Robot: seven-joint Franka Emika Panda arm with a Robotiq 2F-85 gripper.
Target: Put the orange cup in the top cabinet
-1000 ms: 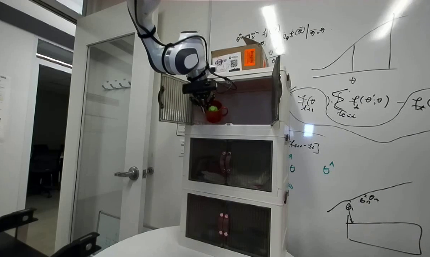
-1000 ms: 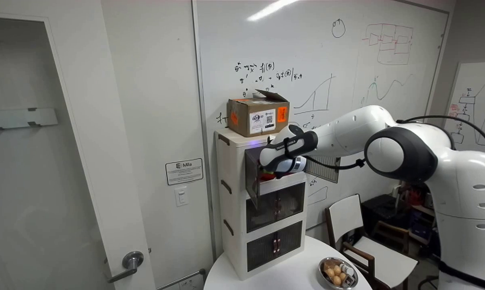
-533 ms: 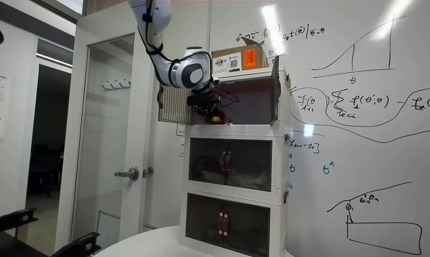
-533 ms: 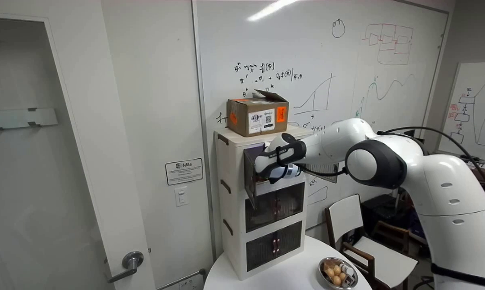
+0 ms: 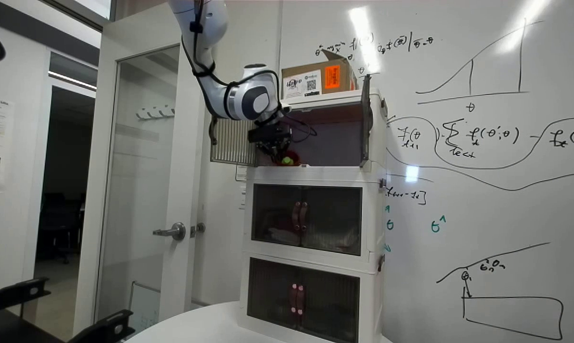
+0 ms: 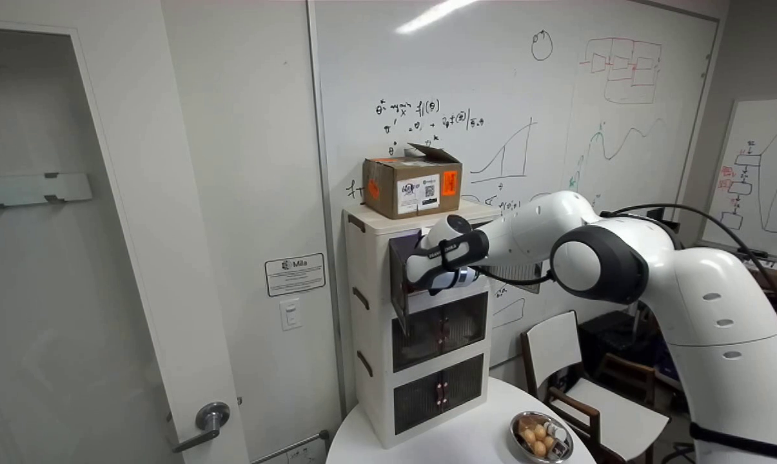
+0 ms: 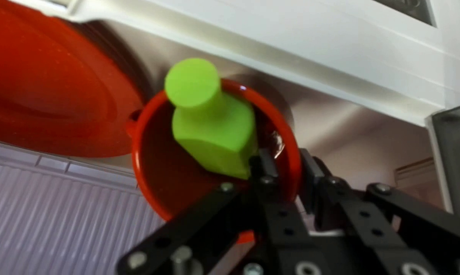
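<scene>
The orange cup (image 7: 138, 160), red-orange here with a green bottle-shaped thing (image 7: 214, 126) in it, is in the top cabinet (image 5: 334, 138). Its rim also shows in an exterior view (image 5: 294, 155); its lower part is hidden behind the front lip. I cannot tell whether its base rests on the floor. My gripper (image 7: 289, 164) straddles the cup's rim, one finger inside and one outside, with gaps beside the rim, so it looks partly open. The gripper also shows in an exterior view (image 5: 277, 152). The arm hides it in an exterior view where the cabinet (image 6: 443, 296) shows.
Both top doors stand open, left (image 5: 234, 140) and right (image 5: 367, 124). A red dish-like thing (image 7: 50, 95) lies beside the cup. A cardboard box (image 5: 315, 81) sits on the cabinet. Both lower compartments (image 5: 310, 214) are shut. A metal bowl (image 6: 521, 452) stands on the table.
Over the last second the arm moved down and the cup sank behind the front lip, ending slightly right. Between half a second ago and now, it has barely moved.
</scene>
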